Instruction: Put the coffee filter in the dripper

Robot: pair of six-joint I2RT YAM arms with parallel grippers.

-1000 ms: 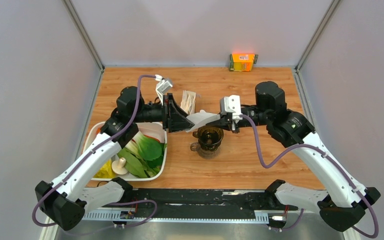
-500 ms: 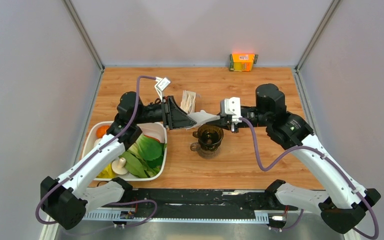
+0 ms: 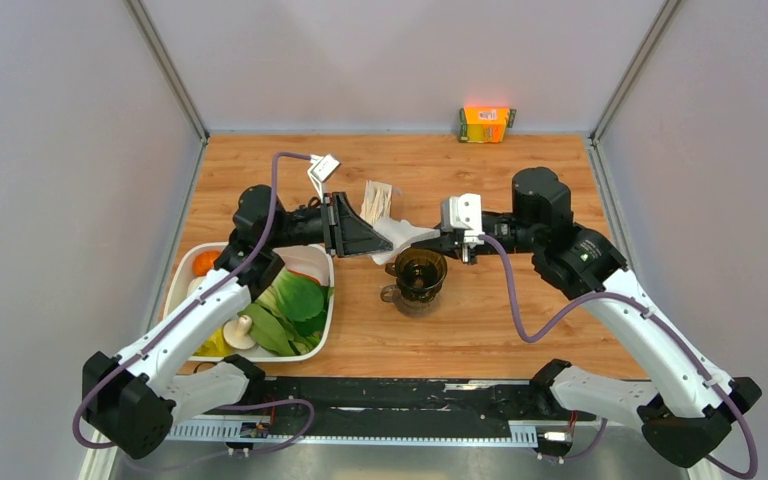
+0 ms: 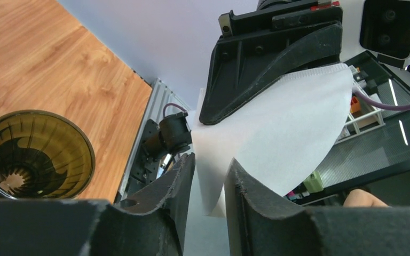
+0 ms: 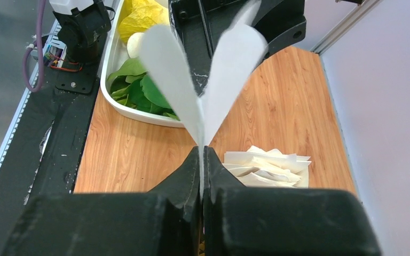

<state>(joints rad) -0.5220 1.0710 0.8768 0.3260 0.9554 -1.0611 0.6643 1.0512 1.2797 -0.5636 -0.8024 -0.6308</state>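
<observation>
The coffee filter point(image 3: 401, 236), a white paper cone, hangs in the air just above and behind the dripper point(image 3: 419, 275), a dark brown see-through cup on the wooden table. My right gripper point(image 3: 432, 240) is shut on the filter's pointed end point(image 5: 202, 152), and the two paper layers point(image 5: 224, 69) spread apart away from it. My left gripper point(image 3: 385, 243) faces it from the left. Its fingers point(image 4: 209, 162) stand a little apart, with one edge of the filter point(image 4: 277, 138) hanging in the gap between them. The dripper point(image 4: 32, 152) sits empty below.
A packet of cream paper filters point(image 3: 377, 203) lies behind the grippers. A white tray point(image 3: 260, 357) with leafy greens point(image 3: 285, 305), an orange and a mushroom stands at the left. An orange box point(image 3: 486, 124) sits at the back wall.
My left gripper's fingers have narrowed around the filter's edge, and the left arm has shifted slightly. The right gripper has kept its hold and stayed nearly still.
</observation>
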